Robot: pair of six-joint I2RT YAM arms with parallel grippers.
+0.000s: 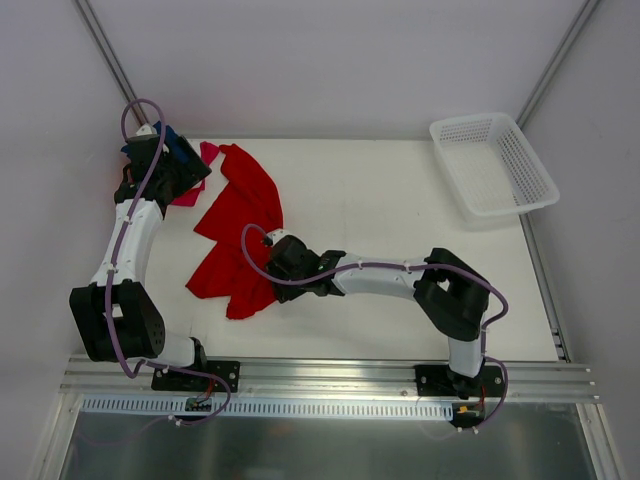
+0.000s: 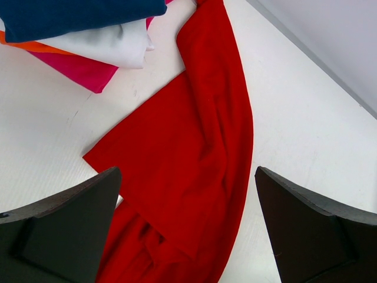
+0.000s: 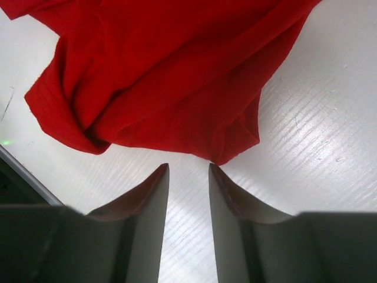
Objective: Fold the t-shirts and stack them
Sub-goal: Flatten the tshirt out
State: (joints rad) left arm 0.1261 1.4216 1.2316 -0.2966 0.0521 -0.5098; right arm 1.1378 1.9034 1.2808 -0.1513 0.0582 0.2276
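my left claw: released, my two dark fingers spread wide with nothing between them; I hang over the far-left part of the table, looking down on red cloth and the folded pile
my right claw: gripping nothing, my fingers close together, with only a narrow slit of bare white tabletop between them; the tips sit low, just short of the shirt's near edge, and as far as I can see they do not touch it
red t-shirt: loose and crumpled on the left half of the table, running from the far-left area down toward the near side, creased and partly doubled over itself; one pointed bit of its hem lies just ahead of my right claw's tips
folded pile: at the far left, just beside the red t-shirt's far end; whether the two touch I cannot tell
pile order: navy tee on top, white tee under it, an orange edge peeking out below that, magenta tee at the bottom
basket: white mesh, at the table's far-right corner, well apart from the shirts and from both my claws
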